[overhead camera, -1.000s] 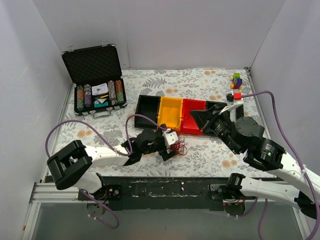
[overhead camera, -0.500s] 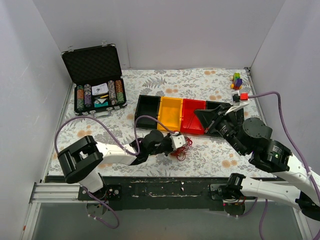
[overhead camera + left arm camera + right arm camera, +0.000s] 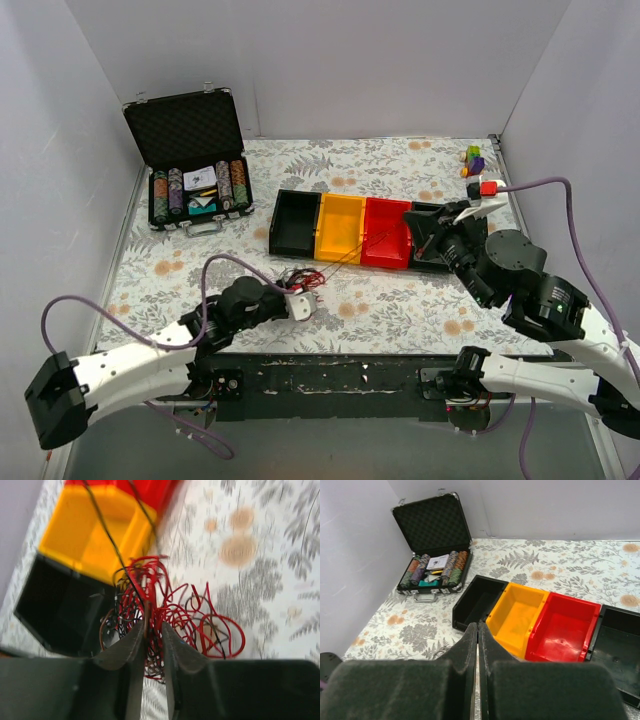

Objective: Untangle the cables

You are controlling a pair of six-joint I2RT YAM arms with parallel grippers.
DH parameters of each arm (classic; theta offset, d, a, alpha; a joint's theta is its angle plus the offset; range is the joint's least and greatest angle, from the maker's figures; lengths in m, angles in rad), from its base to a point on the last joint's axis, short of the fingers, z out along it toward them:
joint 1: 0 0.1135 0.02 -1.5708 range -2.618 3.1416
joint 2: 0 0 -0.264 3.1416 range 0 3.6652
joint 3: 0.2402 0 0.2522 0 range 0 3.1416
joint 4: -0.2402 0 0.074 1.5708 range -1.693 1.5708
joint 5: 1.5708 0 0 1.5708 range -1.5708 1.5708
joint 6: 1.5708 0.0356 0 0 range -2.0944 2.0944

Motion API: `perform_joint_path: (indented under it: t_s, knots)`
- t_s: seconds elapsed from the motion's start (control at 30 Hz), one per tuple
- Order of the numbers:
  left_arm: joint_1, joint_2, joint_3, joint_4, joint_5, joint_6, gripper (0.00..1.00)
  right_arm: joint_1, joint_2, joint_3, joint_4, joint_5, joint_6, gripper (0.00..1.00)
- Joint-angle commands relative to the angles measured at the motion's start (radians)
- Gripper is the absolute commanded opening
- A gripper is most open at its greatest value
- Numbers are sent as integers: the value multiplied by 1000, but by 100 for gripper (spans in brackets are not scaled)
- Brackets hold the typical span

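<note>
- Clearly, the left gripper point(image 3: 152, 626) is clamped on the cables point(image 3: 170, 615): its two dark fingers stand almost together, with red strands pinched in the narrow slit between them.
- Most of the bunch spills out past the fingertips as a loose knot of red loops with a few dark wires among them, held up above the flowered table point(image 3: 400, 300).
- From above, the knot point(image 3: 297, 279) sits just beyond the left gripper point(image 3: 305, 303), on the near side of the black bin point(image 3: 295, 222) and the yellow bin point(image 3: 338, 228).
- A few thin strands leave the knot and run in a straight slant, from near-left to far-right, over the yellow bin toward the red bin point(image 3: 386, 233). That slant is the long axis of the cables.
- The right gripper point(image 3: 420, 225) hovers at the far end of that line, above the bins, its fingers pressed together.
- In its own camera the right gripper point(image 3: 478, 627) shows no gap; the strands seem to reach it, but whether it grips one is too fine to tell.
</note>
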Motion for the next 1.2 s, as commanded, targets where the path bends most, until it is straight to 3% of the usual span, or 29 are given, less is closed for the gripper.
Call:
perform_joint_path:
  t_s: [0.0,0.13,0.23,0.43,0.63,1.17]
  knots:
    - [37,-154,-102,-416,-78,135,25,-5,-2,-8,98,74,8,1]
    - [39,-194,-145,-440,-83,144,54,-5,10,-71,85,51,74,1]
    - [40,-109,-134,-388,-90,114,59,-5,10,-90,79,41,105,1]
    - [42,51,-82,-288,-75,40,41,-5,-18,-44,60,77,97,1]
    - [42,99,-73,-243,-37,37,1,-5,-25,57,20,110,62,1]
    - [42,90,-108,-292,11,57,0,-5,-70,277,72,277,-191,1]
